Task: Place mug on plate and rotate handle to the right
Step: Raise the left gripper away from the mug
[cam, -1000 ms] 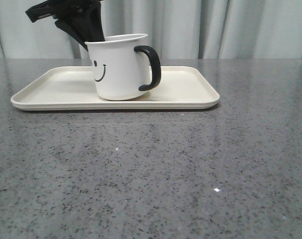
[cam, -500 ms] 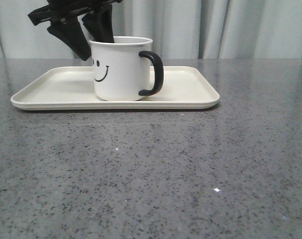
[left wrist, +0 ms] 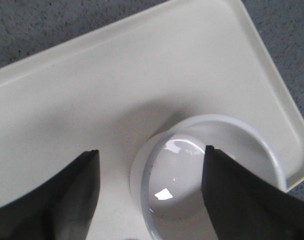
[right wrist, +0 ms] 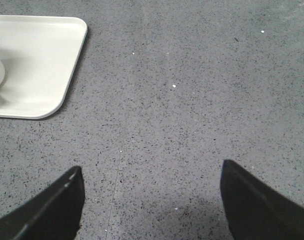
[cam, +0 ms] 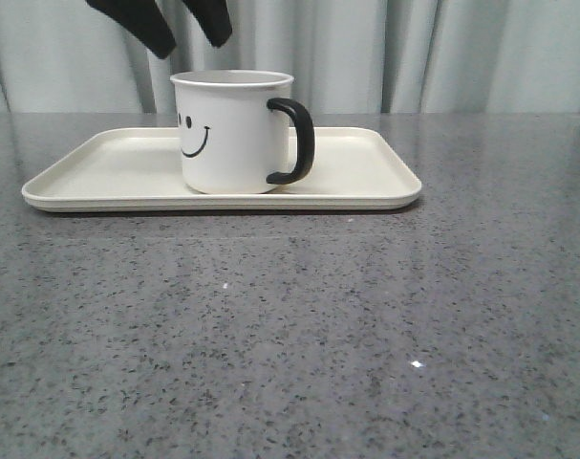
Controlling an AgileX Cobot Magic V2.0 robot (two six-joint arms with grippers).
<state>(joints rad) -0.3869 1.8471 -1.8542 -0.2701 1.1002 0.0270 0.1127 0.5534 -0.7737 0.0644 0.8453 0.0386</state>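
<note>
The white mug (cam: 230, 132) with a black smiley face stands upright on the cream rectangular plate (cam: 98, 163). Its black loop handle (cam: 294, 141) points right in the front view. My left gripper (cam: 186, 33) is open and empty, its two black fingers hanging just above the mug's rim at the top of the front view. In the left wrist view the mug's open mouth (left wrist: 187, 180) lies below the gripper (left wrist: 152, 154), on the plate (left wrist: 91, 90). My right gripper (right wrist: 150, 172) is open over bare table, with the plate's corner (right wrist: 51, 65) off to one side.
The grey speckled stone table (cam: 299, 316) stretches in front of and to the right of the plate. Pale curtains (cam: 442, 53) hang behind the table's far edge.
My left gripper has let go of the mug's rim, opened and risen above it. The mug, tilted a second ago, now stands flat on the plate.
</note>
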